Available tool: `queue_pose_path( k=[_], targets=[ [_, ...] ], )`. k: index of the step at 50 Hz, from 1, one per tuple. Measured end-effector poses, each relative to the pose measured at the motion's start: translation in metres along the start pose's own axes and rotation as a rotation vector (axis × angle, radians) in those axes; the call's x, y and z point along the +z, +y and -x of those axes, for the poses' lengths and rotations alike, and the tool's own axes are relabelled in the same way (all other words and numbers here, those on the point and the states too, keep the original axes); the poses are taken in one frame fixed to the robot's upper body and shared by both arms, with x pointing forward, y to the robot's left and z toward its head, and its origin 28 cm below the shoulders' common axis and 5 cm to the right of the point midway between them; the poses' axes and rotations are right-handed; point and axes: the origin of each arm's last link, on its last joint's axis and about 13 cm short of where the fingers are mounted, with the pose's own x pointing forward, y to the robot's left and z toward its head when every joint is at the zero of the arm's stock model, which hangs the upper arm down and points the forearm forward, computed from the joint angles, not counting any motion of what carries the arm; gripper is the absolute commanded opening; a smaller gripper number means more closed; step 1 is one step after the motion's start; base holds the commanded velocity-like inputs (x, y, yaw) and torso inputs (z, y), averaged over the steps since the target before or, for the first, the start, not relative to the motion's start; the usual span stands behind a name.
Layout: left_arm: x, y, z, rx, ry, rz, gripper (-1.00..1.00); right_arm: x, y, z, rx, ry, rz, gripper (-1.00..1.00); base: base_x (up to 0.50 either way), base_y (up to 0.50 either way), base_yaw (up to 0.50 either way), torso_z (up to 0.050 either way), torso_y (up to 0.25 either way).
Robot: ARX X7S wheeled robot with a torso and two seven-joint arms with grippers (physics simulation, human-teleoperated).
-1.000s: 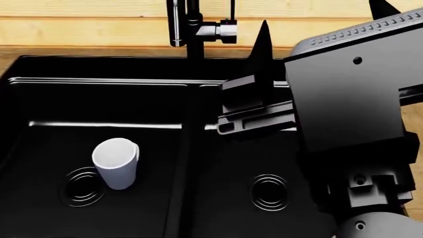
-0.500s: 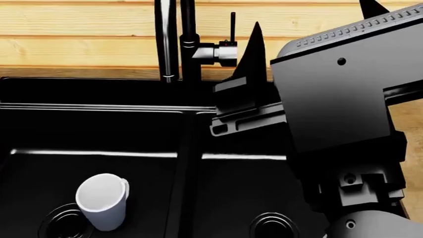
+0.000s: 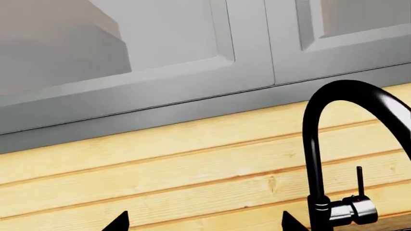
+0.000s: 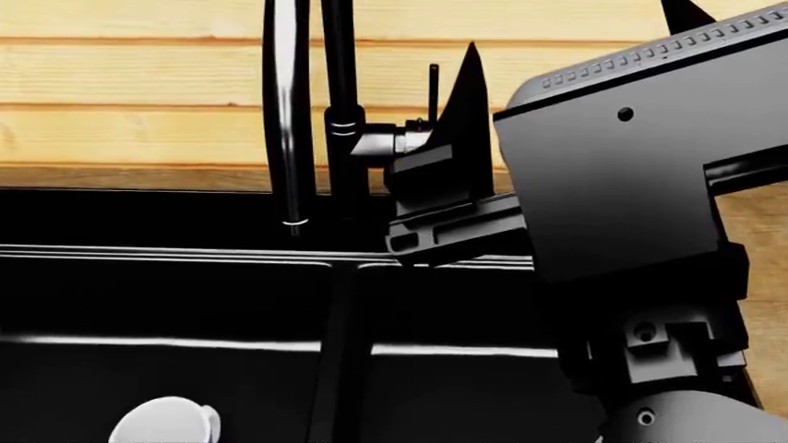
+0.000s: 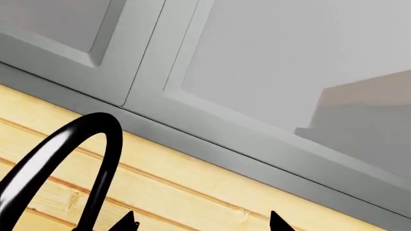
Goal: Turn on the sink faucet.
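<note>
Status: approach phase; the faucet has not yet been operated, as far as the views show.

Head view, left to right:

- A white cup (image 4: 164, 420) lies in the left half of the large glossy black double-basin sink (image 4: 148, 305), at the lower edge of the view.
- The tall glossy black metal sink faucet (image 4: 335, 129) stands behind the central divider ridge, against the light wooden plank wall (image 4: 124, 92). Its downturned spout tube hangs just beside the upright post, on the left.
- The short sideways lever with a silvery end (image 4: 400, 138) projects from the post toward the right. A thin black pin rises from it.
- The right gripper (image 4: 567, 55) is raised just beside the lever. One pointed black finger (image 4: 468, 92) overlaps the lever end; whether it is touching cannot be told. The second fingertip shows at the upper right, well apart from the first, so the jaws are spread wide and hold nothing.

Left wrist view: the left gripper (image 3: 204, 222) shows two dark fingertips well apart, with nothing between them. The faucet arch and lever lie ahead of it, below grey cabinet doors (image 3: 192, 43).

Right wrist view: both tips are spread, and the faucet arch curves at one side.

No water stream is visible at the spout. Judgement: remaining steps are to bring a finger against the lever and push or pull it to its open position.
</note>
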Motion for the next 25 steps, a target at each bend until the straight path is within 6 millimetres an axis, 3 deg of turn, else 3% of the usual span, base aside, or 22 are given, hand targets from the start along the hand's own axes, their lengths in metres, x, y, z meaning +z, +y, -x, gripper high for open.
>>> queue_pose_path(
  k=[10, 25],
  targets=[
    [0.0, 0.0, 0.0, 0.0, 0.0, -0.002, 1.0, 0.0, 0.001, 0.0, 0.004, 0.0, 0.002, 1.0, 0.27, 0.0, 0.0, 0.05, 0.033],
    [-0.003, -0.001, -0.001, 0.011, 0.017, -0.013, 1.0, -0.011, 0.0, -0.02, 0.027, 0.09, -0.068, 1.0, 0.0, 0.0, 0.0, 0.0, 0.0]
  ],
)
